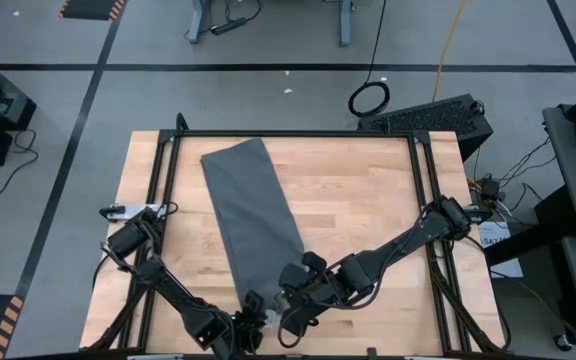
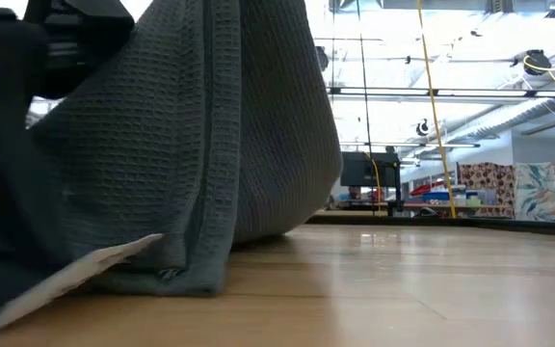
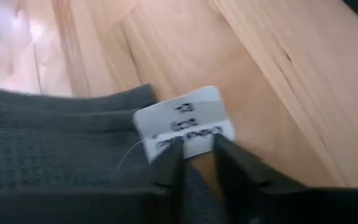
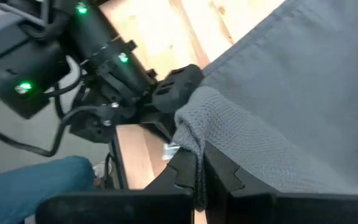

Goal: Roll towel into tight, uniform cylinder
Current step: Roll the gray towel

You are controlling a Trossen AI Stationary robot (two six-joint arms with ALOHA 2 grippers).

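Observation:
The dark grey towel (image 1: 253,215) lies as a long narrow strip on the wooden table, running from the far edge to the near edge. Its near end is raised, and in the low view the cloth (image 2: 210,145) hangs down to the table like a tent. The white tag (image 3: 185,121) sits at the near corner and also shows in the low view (image 2: 94,262). My left gripper (image 1: 254,303) and my right gripper (image 1: 290,300) are side by side at this near end, only the right one shut on the cloth. My left gripper is closing on the towel's near corner beside the white tag (image 3: 178,144) with its two fingers, which reach it slanting down. The tag lies just past the fingertips. The corner lies on the wood. My right gripper pinches a bunched fold of the towel's near edge (image 4: 194,140) between its two fingers. It stands close to the right of the left gripper (image 4: 173,87). The fold stands up from the fingers, and the cloth beyond slopes away to the table.
A black metal frame (image 1: 418,200) runs round the table. Bare wood (image 1: 368,200) lies right of the towel. A dark keyboard-like object (image 1: 428,115) sits beyond the far right corner. Blue cloth on a person (image 4: 42,180) shows off the table's near side.

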